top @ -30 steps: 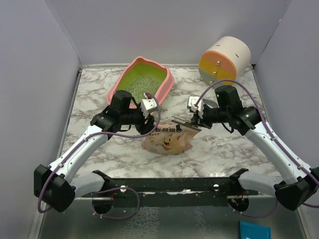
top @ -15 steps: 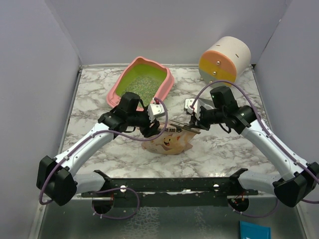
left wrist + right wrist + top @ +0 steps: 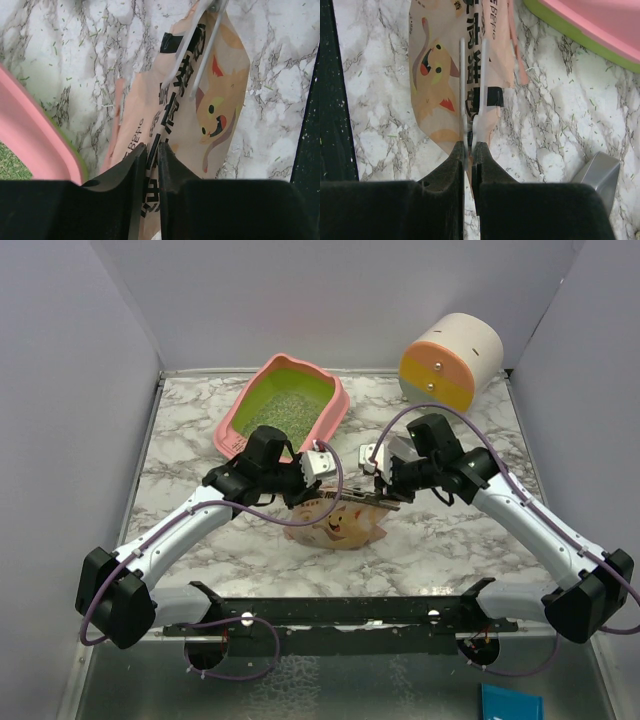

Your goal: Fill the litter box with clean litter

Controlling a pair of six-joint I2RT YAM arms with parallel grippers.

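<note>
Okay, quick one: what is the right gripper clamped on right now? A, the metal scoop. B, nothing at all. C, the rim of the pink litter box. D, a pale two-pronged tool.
D: in the right wrist view the right gripper is shut with a pale two-pronged tool pinched between its fingers, while the scoop lies apart, untouched.

Counter (image 3: pixel 200 430): white marble pattern with grey veining, matt finish. Back wall (image 3: pixel 330 300), left wall (image 3: pixel 60 440) and right wall (image 3: pixel 590 390): plain pale lavender-grey panels closing three sides. Black rail (image 3: pixel 340 608) runs along the near edge. Lighting even, shadows soft.
</note>
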